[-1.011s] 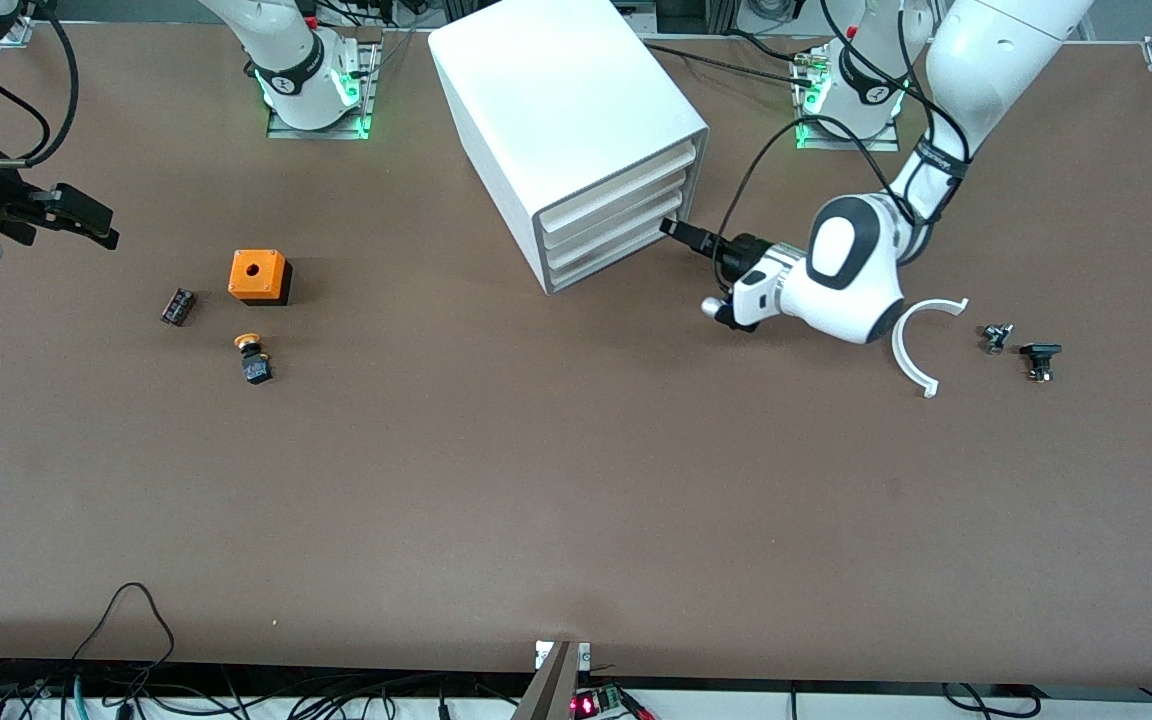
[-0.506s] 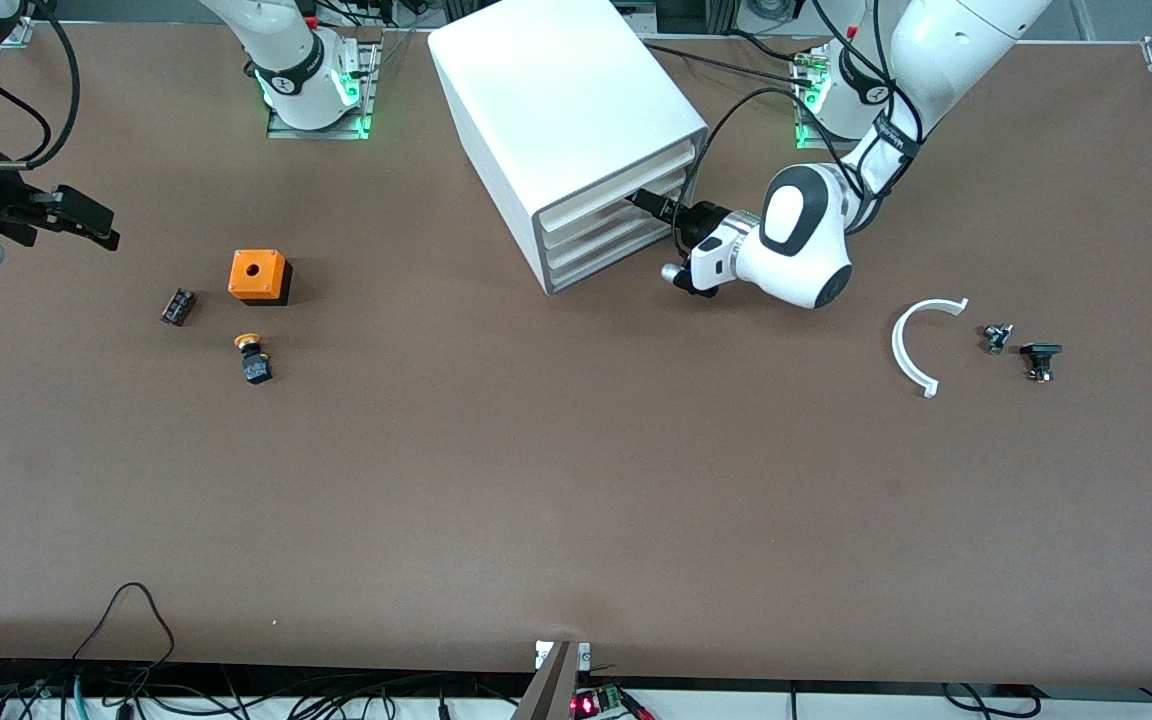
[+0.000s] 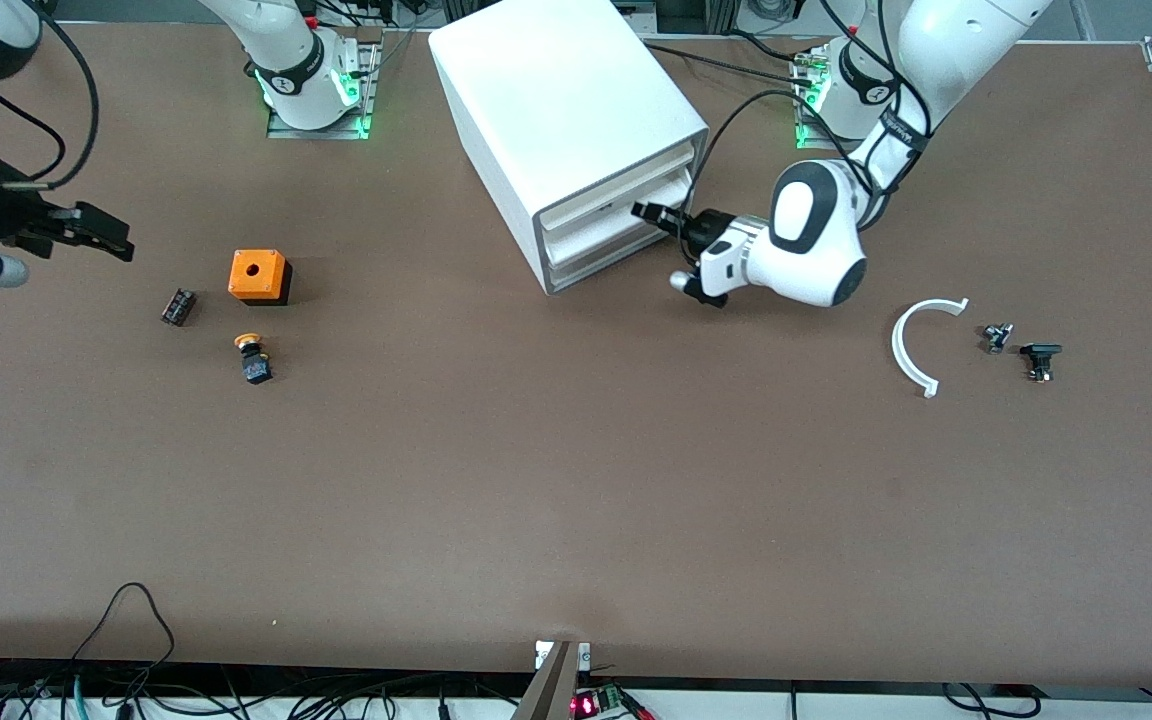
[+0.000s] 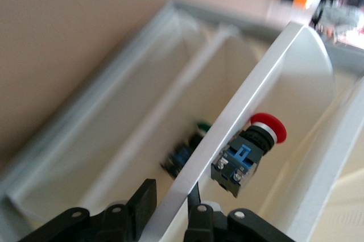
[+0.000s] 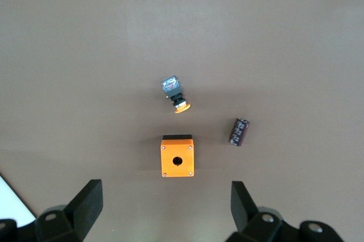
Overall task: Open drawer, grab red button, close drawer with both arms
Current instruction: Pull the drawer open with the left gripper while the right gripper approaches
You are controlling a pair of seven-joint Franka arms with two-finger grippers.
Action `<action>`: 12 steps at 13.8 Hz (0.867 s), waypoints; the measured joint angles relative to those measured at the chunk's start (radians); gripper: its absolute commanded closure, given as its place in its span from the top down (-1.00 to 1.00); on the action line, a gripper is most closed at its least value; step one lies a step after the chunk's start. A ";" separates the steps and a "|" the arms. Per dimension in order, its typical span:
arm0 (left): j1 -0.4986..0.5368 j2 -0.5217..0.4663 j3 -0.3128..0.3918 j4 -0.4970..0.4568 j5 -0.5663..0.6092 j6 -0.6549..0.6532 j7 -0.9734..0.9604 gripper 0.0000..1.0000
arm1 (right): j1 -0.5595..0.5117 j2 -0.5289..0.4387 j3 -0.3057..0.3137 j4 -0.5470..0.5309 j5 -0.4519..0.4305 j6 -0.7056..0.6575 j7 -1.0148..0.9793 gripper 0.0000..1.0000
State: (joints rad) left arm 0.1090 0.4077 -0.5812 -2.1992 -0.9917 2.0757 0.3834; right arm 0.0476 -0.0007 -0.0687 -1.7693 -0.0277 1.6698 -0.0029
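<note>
The white cabinet (image 3: 556,100) stands between the arm bases. Its middle drawer (image 3: 601,228) is pulled out a little. My left gripper (image 3: 648,212) is at that drawer's front, at the end toward the left arm. In the left wrist view the gripper (image 4: 170,193) is closing on the drawer's front wall (image 4: 256,83), one finger on each side. The red-capped button (image 4: 253,154) lies inside the drawer just past the wall. My right gripper (image 3: 101,235) is open and empty above the table at the right arm's end; it also shows in the right wrist view (image 5: 165,208).
An orange box with a hole (image 3: 259,276), a yellow-capped button (image 3: 253,357) and a small dark part (image 3: 178,306) lie toward the right arm's end. A white curved piece (image 3: 911,345) and two small black parts (image 3: 996,337) lie toward the left arm's end.
My left gripper moved up to the cabinet and is closing on the middle drawer's front. My right gripper shifted a little toward the orange box.
</note>
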 measured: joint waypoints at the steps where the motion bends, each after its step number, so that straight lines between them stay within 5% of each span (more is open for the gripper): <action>1: 0.021 -0.016 0.021 0.010 0.000 0.036 0.015 -1.00 | 0.012 0.025 0.001 0.006 0.003 0.001 -0.001 1.00; 2: 0.038 -0.028 0.050 0.025 0.004 0.063 0.031 -1.00 | 0.029 0.048 0.003 0.014 0.005 0.005 -0.001 1.00; 3: 0.050 -0.035 0.079 0.046 0.015 0.068 0.044 -0.69 | 0.052 0.068 0.004 0.024 0.014 0.010 -0.001 1.00; 4: 0.057 -0.036 0.103 0.066 0.026 0.068 0.054 0.98 | 0.080 0.084 0.005 0.036 0.032 0.018 -0.001 1.00; 12: 0.102 -0.056 0.143 0.123 0.061 0.193 0.020 1.00 | 0.370 0.234 0.013 0.206 0.084 0.067 0.007 1.00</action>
State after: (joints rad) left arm 0.2108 0.3519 -0.4381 -2.0763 -0.9309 2.2690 0.4034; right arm 0.4176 0.2332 -0.0561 -1.5638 0.0566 1.7364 0.0045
